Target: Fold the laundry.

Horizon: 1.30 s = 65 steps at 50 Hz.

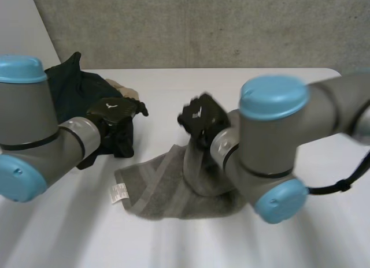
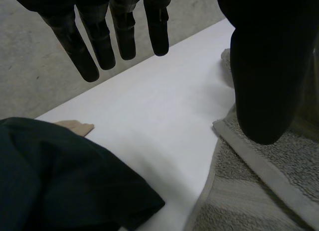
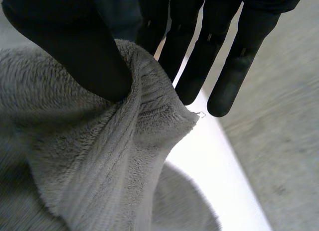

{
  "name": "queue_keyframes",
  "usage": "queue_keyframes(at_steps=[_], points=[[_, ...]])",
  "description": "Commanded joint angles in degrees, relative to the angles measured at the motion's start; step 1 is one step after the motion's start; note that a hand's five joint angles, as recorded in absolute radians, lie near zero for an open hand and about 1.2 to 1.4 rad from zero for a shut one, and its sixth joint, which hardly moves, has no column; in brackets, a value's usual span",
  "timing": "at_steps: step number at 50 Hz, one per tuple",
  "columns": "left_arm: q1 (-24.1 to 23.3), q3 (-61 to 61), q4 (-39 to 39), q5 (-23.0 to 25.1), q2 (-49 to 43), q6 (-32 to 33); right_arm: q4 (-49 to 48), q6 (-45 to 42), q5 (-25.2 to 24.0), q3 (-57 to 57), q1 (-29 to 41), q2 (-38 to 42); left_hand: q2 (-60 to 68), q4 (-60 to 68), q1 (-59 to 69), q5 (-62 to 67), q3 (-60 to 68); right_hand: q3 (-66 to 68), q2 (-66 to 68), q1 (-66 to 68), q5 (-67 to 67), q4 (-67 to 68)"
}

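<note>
Right hand (image 3: 75, 47): I read the thumb pressing a corner of the grey towel (image 3: 99, 156) against straight fingers (image 3: 234, 66). The corner is pinched between them and held up off the bench (image 1: 260, 89).
Left hand (image 1: 113, 113): the fingers (image 2: 124, 32) are straight, spread away from the thumb and holding nothing. The hand hangs over bare bench between the dark garment (image 2: 60, 176) and the towel's hemmed edge.
Grey towel: apart from the raised corner, I see it lying rumpled mid-bench, toward the near edge. Its white label (image 1: 118, 194) sits face up at the left end.
Dark garment: heaped toward the far left corner of the bench, not touching the towel.
Beige cloth (image 1: 122, 88): a small piece peeks out from the dark garment on its far side.
</note>
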Motion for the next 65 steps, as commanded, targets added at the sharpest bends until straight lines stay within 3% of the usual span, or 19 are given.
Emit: queue_keyframes(at_steps=[1, 10, 16, 22, 25, 26, 29, 38, 44, 49, 53, 58, 65], points=[[-3.32, 6.46, 1.58, 0.73, -7.45, 1.14, 0.08, 7.92, -6.34, 3.42, -1.17, -19.61, -1.51, -1.14, -2.22, -0.68, -1.57, 12.67, 12.74, 14.82, 13.32, 11.71], [-10.61, 17.96, -3.34, -2.16, -16.85, -0.53, 0.52, 16.62, -12.15, 1.58, -7.23, -35.96, -4.04, -3.67, -4.74, -3.21, -4.1, 12.67, 12.74, 14.82, 13.32, 11.71], [-14.57, 25.17, -6.06, -6.2, -21.86, -1.32, 2.62, 19.35, -14.43, -0.09, -11.36, -41.07, -6.89, -6.52, -7.6, -6.06, -6.95, 12.67, 12.74, 14.82, 13.32, 11.71], [-18.61, 29.58, -9.84, -6.57, -24.94, -2.47, 3.07, 21.02, -15.05, -1.14, -13.65, -43.1, -5.06, -4.69, -5.77, -4.23, -5.12, 12.67, 12.74, 14.82, 13.32, 11.71], [-20.38, 30.37, -13.0, -5.69, -25.65, -3.17, 2.98, 21.11, -15.05, -1.41, -14.88, -43.01, 7.53, 7.9, 6.82, 8.36, 7.47, 12.67, 12.74, 14.82, 13.32, 11.71], [-20.9, 30.37, -14.58, -5.77, -25.65, -3.61, 2.98, 21.11, -15.23, -1.59, -16.36, -42.84, 23.72, 24.09, 23.01, 24.55, 23.66, 12.67, 12.74, 14.82, 13.32, 11.71], [-21.17, 30.37, -15.65, -6.21, -25.39, -3.96, 3.07, 21.29, -15.49, -1.5, -19.01, -42.31, 60.1, 60.47, 59.39, 60.93, 60.04, 12.67, 12.74, 14.82, 13.32, 11.71], [-16.69, 38.35, -12.49, -17.72, -22.84, -3.96, 1.58, 21.55, -15.32, -0.62, -26.04, -36.78, 60.2, 60.57, 59.49, 61.03, 60.14, 12.67, 12.74, 14.82, 13.32, 11.71], [-12.65, 53.19, -10.82, -18.43, -19.16, -0.45, -0.27, 21.64, -10.67, -4.65, -29.47, -27.48, 60.2, 60.57, 59.49, 61.03, 60.14, 12.67, 12.74, 14.82, 13.32, 11.71], [-10.89, 58.49, -8.45, -18.17, -14.32, -0.8, -4.13, 21.55, -6.27, -7.3, -29.48, -23.24, 60.2, 60.57, 59.49, 61.03, 60.14, 12.67, 12.74, 14.82, 13.32, 11.71], [-10.01, 55.34, -5.72, -18.34, -11.5, -1.41, -6.42, 22.08, -6.0, -6.07, -29.65, -21.66, 60.2, 60.57, 59.49, 61.03, 60.14, 12.67, 12.74, 14.82, 13.32, 11.71], [-9.57, 42.34, -4.14, -17.73, -11.06, -1.41, -7.39, 22.08, -8.02, -0.45, -29.21, -19.11, 60.2, 60.57, 59.49, 61.03, 60.14, 12.67, 12.74, 14.82, 13.32, 11.71], [-9.83, 31.26, 0.96, -15.35, -16.77, -0.1, -6.95, 18.04, -9.69, 7.28, -27.98, -14.36, 60.2, 60.57, 59.49, 61.03, 60.14, 12.67, 12.74, 14.82, 13.32, 11.71]])
